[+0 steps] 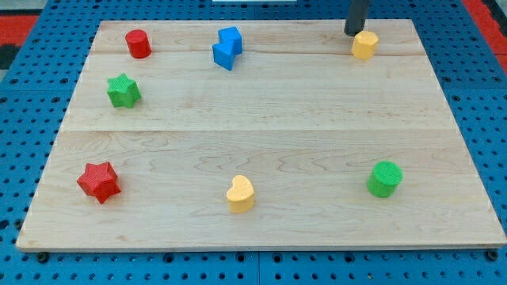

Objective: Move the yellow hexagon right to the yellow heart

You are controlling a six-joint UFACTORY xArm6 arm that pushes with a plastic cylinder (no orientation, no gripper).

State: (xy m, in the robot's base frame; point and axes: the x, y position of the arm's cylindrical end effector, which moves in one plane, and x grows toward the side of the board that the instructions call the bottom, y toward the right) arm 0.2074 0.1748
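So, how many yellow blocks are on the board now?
2. The yellow hexagon is near the view's top right, just right of and below my tip. The yellow heart is at the bottom centre. None seems hidden.

red cylinder [138, 43] — blue block [227, 47] — green star [123, 91] — red star [99, 181] — green cylinder [385, 178]

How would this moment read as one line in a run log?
my tip: at yellow hexagon's upper left | yellow heart: bottom centre, far off | push: not yet done
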